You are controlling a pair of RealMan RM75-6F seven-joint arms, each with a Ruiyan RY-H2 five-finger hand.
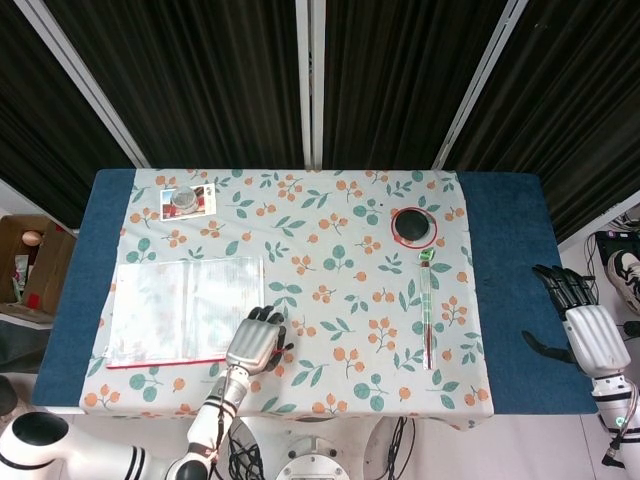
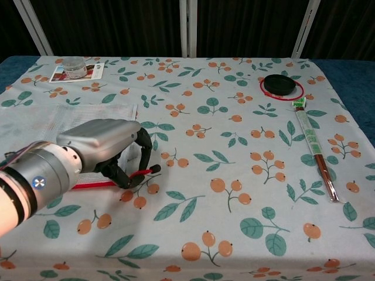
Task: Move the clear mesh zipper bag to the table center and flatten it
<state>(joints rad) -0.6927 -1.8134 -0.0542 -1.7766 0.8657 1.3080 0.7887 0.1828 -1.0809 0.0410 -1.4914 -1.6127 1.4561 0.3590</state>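
The bag (image 1: pixel 185 310) is lying flat on the left part of the table (image 1: pixel 500 300), reaching close to the centre, its red zipper edge (image 2: pixel 96 184) facing the robot. It is looking thin, limp and light, likely sliding easily on the cloth (image 2: pixel 234 146) but crumpling if pushed; the stiffer zipper corner seems the best hold. The left hand (image 2: pixel 108 152) is curling over that corner, fingers (image 2: pixel 143 149) closing on the red zipper end. Far right, the right hand (image 1: pixel 590 335) is hanging off the table, holding nothing, fingers apart.
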